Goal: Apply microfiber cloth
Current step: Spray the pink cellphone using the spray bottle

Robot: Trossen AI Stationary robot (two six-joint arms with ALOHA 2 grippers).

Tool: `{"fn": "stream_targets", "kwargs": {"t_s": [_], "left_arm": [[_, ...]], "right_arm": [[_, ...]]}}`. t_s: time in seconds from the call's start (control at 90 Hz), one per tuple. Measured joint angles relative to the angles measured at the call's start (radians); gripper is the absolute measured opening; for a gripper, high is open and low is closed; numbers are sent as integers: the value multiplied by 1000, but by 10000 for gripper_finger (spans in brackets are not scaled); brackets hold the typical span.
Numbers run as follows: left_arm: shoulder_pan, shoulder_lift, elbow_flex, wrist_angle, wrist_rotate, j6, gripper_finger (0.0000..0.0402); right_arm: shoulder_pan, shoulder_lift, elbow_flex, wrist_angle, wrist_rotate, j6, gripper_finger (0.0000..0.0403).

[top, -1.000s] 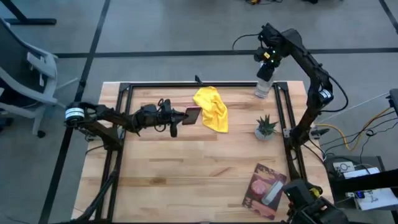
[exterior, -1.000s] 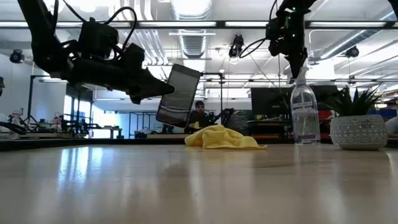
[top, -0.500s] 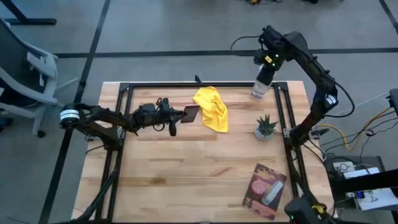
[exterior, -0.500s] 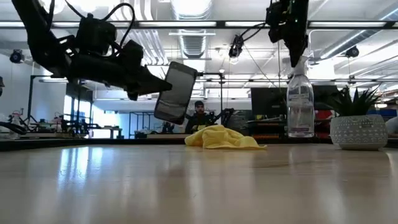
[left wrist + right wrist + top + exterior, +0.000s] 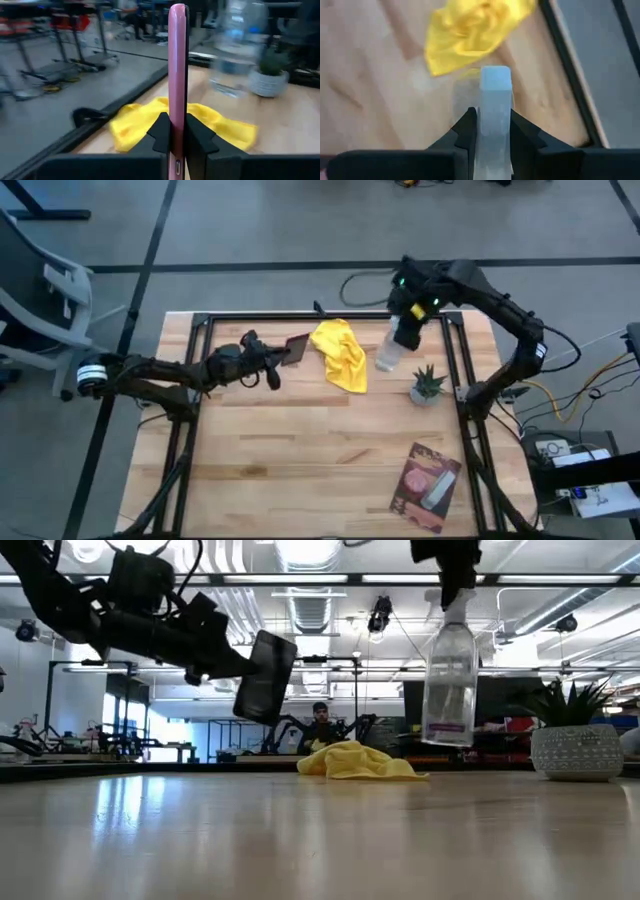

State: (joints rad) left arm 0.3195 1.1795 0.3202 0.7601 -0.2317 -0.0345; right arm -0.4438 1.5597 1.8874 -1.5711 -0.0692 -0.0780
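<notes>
The pale wooden table [image 5: 300, 470] inside its black metal frame carries everything here, and near its far edge lies the bright yellow, wrinkled microfiber cloth [image 5: 339, 352], free on the wood, with neither arm touching it. The right gripper [image 5: 408, 328] hangs above the table just beside the cloth, its fingers clamped on the white neck of a clear plastic spray bottle [image 5: 388, 356] that is lifted clear of the surface; the left gripper [image 5: 276, 356] is on the cloth's other side, its fingers pressed together on a slim phone with a pink rim and dark face [image 5: 297, 345], held edge-on in the air. The main risk, as I judge it, is crowding: both loaded arms converge on the same small patch, and the bottle or the phone could knock the other, or drag the cloth toward the frame rail. A second risk is the bottle slipping, since it is pinched only at its narrow neck and appears to hang tilted; a drop could tip the small green plant in its white pot [image 5: 427, 386] close by. The flat pink-and-dark packet [image 5: 429, 481] lies well apart at the near corner, out of harm. The low view alone proves both held things are off the table; the high view alone shows their spacing around the cloth; the left wrist view shows the phone's thin edge.
</notes>
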Motion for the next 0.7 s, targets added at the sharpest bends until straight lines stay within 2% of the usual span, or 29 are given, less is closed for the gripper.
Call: {"fn": "stream_targets", "kwargs": {"t_s": [0.156,0.233,0.444,0.7], "left_arm": [[-26,-3,-5,19,-154,25,9],[-54,12,-5,43,-195,54,9],[-111,37,-7,117,-206,93,9],[-140,39,-20,202,-267,104,9]], "right_arm": [[163,30,0,40,-16,200,59],[234,47,0,79,-10,278,59],[385,104,0,234,10,505,59],[449,194,2,302,82,697,58]]}}
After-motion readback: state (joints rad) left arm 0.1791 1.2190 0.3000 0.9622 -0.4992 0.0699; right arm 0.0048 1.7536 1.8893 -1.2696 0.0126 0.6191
